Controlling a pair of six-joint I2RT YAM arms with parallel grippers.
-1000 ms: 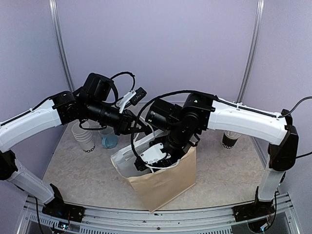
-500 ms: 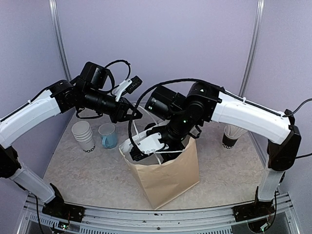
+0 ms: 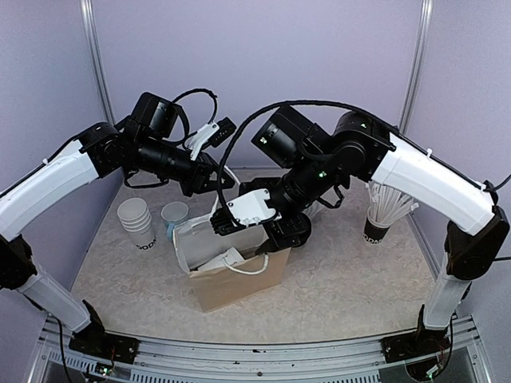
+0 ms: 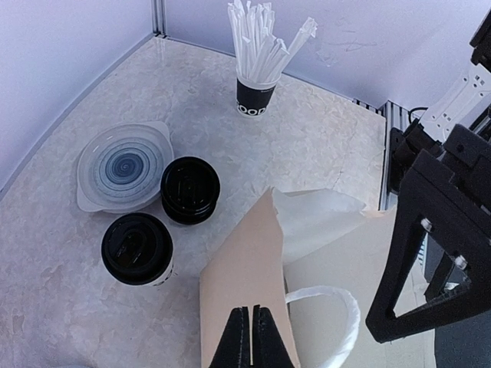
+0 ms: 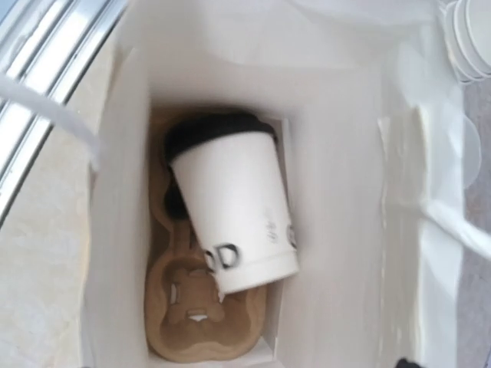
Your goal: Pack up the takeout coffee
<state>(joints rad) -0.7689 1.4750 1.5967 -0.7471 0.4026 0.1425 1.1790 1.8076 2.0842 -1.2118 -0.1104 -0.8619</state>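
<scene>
On the marbled worktop (image 3: 359, 279) you see the brown paper bag (image 3: 239, 286) at the lower centre, upright, with its mouth facing up. In the right wrist view a cardboard carrier (image 5: 192, 330) lies deep inside it. The takeout coffee (image 5: 230, 207) lies tilted on the carrier, lid toward the frame's top. The right pincer (image 3: 247, 227) stands wide and empty by the mouth. The left pincer (image 4: 251, 341) is closed at the bag's edge.

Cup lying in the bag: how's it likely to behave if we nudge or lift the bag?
The cup lies tilted across the cardboard carrier, not seated in a well, so it will probably roll or slide. Its tapered side would likely steer it in a curve. The black lid looks seated, so spills seem unlikely.
</scene>
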